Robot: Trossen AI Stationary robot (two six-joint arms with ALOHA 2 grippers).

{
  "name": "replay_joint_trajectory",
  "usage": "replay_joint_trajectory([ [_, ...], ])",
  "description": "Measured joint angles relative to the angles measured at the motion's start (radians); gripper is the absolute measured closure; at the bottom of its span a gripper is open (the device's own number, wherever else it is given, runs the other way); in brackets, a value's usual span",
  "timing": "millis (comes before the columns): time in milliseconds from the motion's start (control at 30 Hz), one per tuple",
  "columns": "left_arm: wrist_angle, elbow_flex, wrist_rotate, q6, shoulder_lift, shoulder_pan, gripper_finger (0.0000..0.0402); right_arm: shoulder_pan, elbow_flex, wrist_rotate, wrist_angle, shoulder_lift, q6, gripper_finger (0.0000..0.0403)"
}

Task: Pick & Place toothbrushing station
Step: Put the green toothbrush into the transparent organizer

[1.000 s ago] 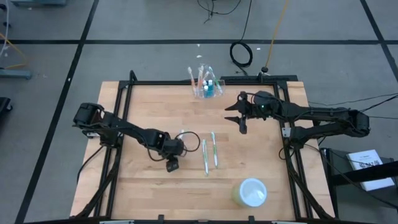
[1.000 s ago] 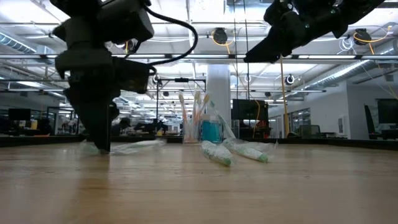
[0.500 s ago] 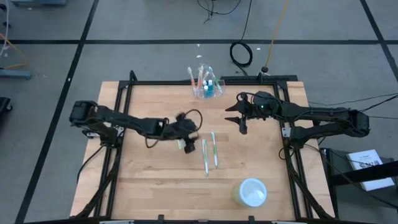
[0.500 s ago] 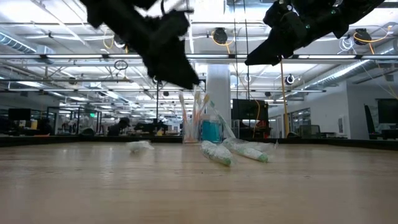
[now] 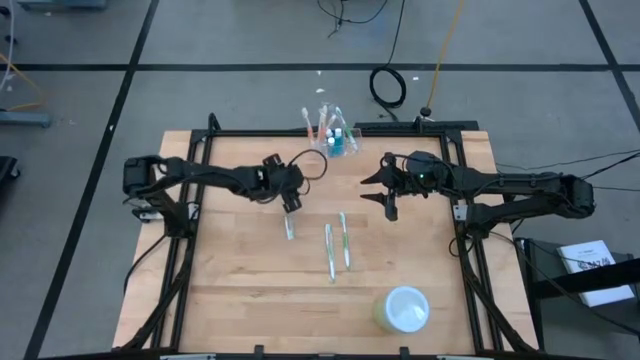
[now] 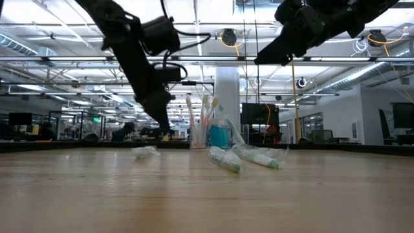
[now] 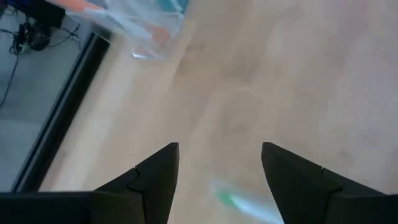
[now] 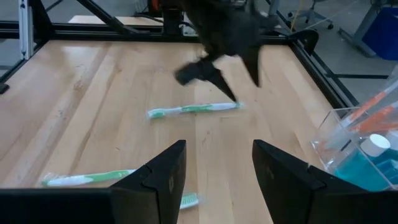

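Note:
The toothbrushing station (image 5: 330, 137), a clear holder with brushes and a blue bottle in it, stands at the table's far edge; it also shows as the station (image 6: 210, 127) in the low view. My left gripper (image 5: 292, 203) hangs open above the table, slanting down, between the station and a wrapped toothbrush (image 5: 290, 229) that lies flat just near of it. Two more wrapped toothbrushes (image 5: 336, 246) lie side by side at the table's middle. My right gripper (image 5: 384, 196) hovers open, higher up and right of the station (image 8: 357, 146). Nothing is between either gripper's fingers.
A pale round tub with a white lid (image 5: 403, 309) stands near the table's front right. Black frame rails (image 5: 200, 170) run along the table's sides. Bare wood (image 5: 240, 290) lies at the front left.
My left gripper has risen from the tabletop and swung toward the far edge and the station, tipping from pointing straight down to a slant. My right gripper has kept still.

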Motion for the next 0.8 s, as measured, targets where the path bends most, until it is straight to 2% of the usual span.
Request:
replay_joint_trajectory([
  [167, 0.001, -0.001, 0.099, 0.061, 0.074, 0.09, 0.0167, 0.001, 0.0, 0.001, 0.0, 0.0, 0.0, 0.0227],
  [367, -0.121, 0.007, 0.184, 0.024, 0.16, 0.144, 0.0167, 0.001, 0.0, 0.001, 0.001, 0.0, 0.0, 0.0227],
  [500, -0.228, 0.011, 0.233, -0.095, 0.16, 0.137, 0.0167, 0.001, 0.0, 0.001, 0.0, 0.0, -0.002, 0.0227],
  [700, -0.508, 0.006, 0.366, -0.323, 0.074, 0.1, 0.0167, 0.001, 0.0, 0.001, 0.0, 0.0, -0.003, 0.0227],
  [800, -0.696, -0.003, 0.52, -0.493, 0.021, 0.09, 0.0167, 0.001, 0.0, 0.001, 0.0, 0.0, -0.003, 0.0227],
])
